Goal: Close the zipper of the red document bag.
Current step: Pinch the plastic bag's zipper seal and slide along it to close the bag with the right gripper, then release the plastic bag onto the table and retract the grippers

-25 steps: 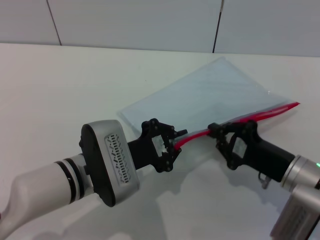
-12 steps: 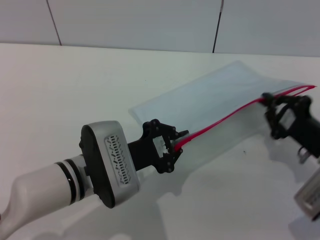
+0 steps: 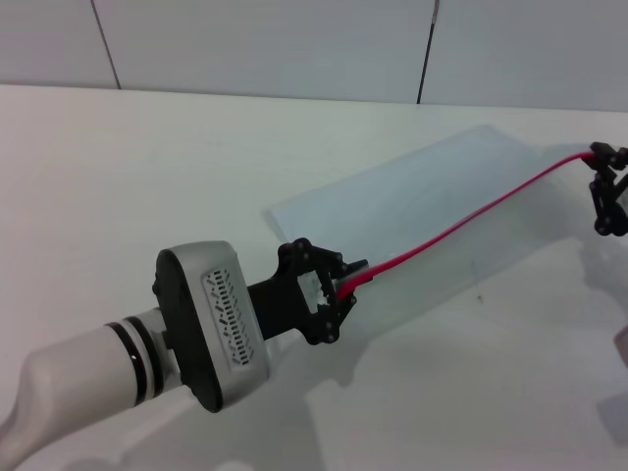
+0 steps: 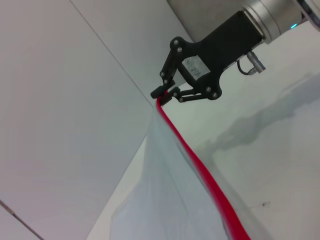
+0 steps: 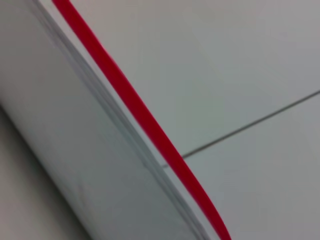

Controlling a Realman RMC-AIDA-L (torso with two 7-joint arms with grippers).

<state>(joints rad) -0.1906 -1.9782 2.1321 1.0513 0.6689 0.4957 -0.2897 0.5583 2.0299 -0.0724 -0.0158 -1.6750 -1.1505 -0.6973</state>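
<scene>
The red document bag (image 3: 432, 201) is a translucent pale blue pouch with its zipper edge held up off the white table. Its red zipper (image 3: 461, 218) runs taut along the near long edge. My left gripper (image 3: 340, 286) is shut on the near-left end of that strip. At the far right of the head view my right gripper (image 3: 601, 165) is shut on the strip's other end. The left wrist view shows the right gripper (image 4: 159, 94) pinching the zipper (image 4: 200, 165) at the tip of the bag (image 4: 160, 200). In the right wrist view, the zipper, the bag and the pale wall show.
The white table (image 3: 147, 167) stretches to a pale panelled wall (image 3: 294, 39) at the back. My left arm's forearm (image 3: 211, 329) lies across the near-left part of the table.
My right gripper has travelled along the zipper from near its middle to the far right end. The bag has shifted right and the strip now is held up taut. The left gripper has held its place.
</scene>
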